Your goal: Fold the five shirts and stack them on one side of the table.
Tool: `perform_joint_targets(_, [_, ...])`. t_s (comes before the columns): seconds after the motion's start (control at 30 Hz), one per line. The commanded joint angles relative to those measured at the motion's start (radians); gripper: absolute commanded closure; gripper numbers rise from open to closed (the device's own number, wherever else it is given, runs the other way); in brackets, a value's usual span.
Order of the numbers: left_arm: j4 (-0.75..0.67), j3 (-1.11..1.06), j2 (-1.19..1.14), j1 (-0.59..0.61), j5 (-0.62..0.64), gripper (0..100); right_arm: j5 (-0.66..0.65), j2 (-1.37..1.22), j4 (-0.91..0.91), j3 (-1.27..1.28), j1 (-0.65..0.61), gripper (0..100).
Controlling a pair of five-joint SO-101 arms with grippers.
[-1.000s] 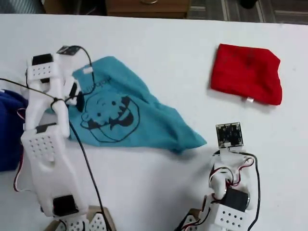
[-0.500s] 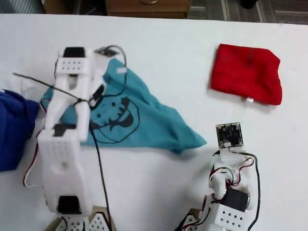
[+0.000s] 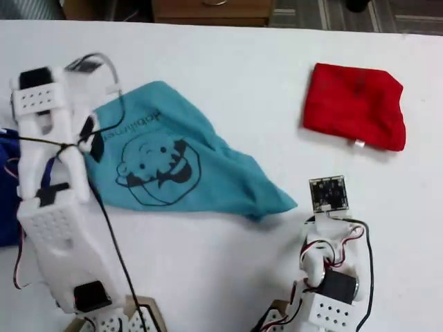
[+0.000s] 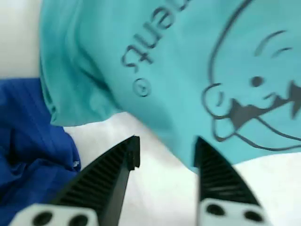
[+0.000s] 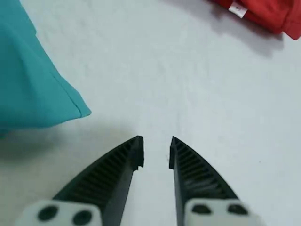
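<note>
A teal shirt (image 3: 173, 162) with a dark cartoon face lies partly folded across the table's left half, its print facing up in the left wrist view (image 4: 188, 61). My left gripper (image 4: 167, 153) is open just off the teal shirt's left hem, over bare table, with nothing between its fingers. The left arm (image 3: 52, 173) stretches along the table's left side. A folded red shirt (image 3: 354, 105) lies at the back right. A crumpled blue shirt (image 4: 26, 141) lies at the left edge. My right gripper (image 5: 156, 151) hovers open above bare table near the front right, apart from the teal shirt's corner (image 5: 70, 106).
The red shirt's white tag (image 5: 236, 8) pokes out at its front edge. The table (image 3: 228, 62) is white, with free room in its middle and back. A wooden cabinet (image 3: 211, 10) stands beyond the far edge.
The left arm swung right over the teal shirt, then back left past its hem. The shirt's left part lies as before, with more print showing. The right arm has not moved.
</note>
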State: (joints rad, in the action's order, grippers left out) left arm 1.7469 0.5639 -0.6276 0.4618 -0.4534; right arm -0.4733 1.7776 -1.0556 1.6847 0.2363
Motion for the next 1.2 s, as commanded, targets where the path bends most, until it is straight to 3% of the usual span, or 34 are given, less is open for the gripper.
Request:
perform_joint_targets(0.0, [-0.058,0.058,-0.034,0.097,-0.002,76,0.008,0.021,0.015,0.008,-0.016,90.0])
perform_joint_targets(0.33, [-0.124,0.171,-0.181,0.157,0.000,77,0.008,0.021,0.015,0.008,-0.016,90.0])
perform_joint_targets(0.83, [-0.147,0.392,-0.344,0.017,0.158,77,0.008,0.019,0.015,0.008,-0.018,90.0])
perform_joint_targets(0.9, [-0.138,0.433,-0.371,0.014,0.180,83,0.008,0.019,0.015,0.008,-0.018,90.0])
perform_joint_targets(0.97, [-0.126,0.472,-0.385,0.006,0.209,97,0.008,0.019,0.015,0.008,-0.018,90.0])
perform_joint_targets(1.17, [0.026,0.677,-0.385,-0.060,0.232,97,0.008,0.019,0.015,0.008,-0.018,90.0])
